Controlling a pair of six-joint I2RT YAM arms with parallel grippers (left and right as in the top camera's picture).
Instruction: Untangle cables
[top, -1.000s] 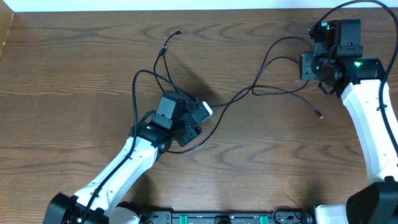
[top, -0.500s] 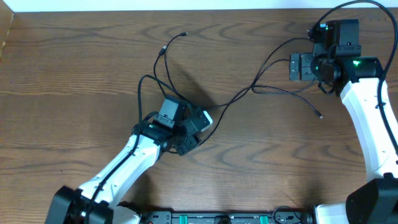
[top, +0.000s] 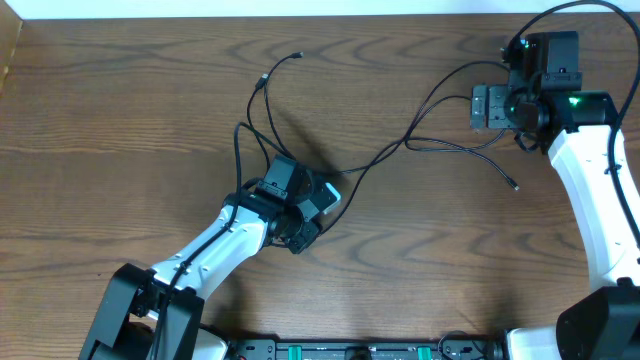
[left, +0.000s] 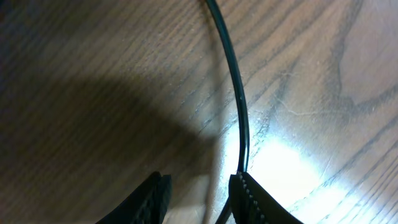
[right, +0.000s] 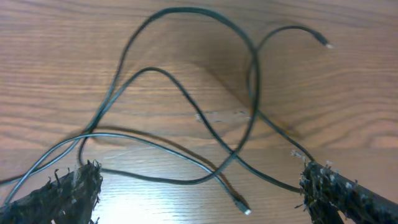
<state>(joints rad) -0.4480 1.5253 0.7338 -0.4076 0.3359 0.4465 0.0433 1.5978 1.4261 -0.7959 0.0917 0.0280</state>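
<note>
1. The cables (top: 385, 152) were spread over the far half of the tabletop (top: 120, 120), from the left gripper (top: 318, 207) near centre to the right gripper (top: 482, 107) at 2 o'clock. Bare wood was left at 9 and 6 o'clock, and the far edge ran close at 12 o'clock.
2. The left jaws were narrowly parted. One cable ran into the gap, which was wider than the cable, so nothing was clamped.
3. The right jaws were spread wide, with cables lying between them ungripped.
4. The stretch under the left gripper was hidden from overhead.
5. Against half a second earlier, the loop at 10 o'clock of the left gripper had been drawn toward 3 o'clock.
</note>
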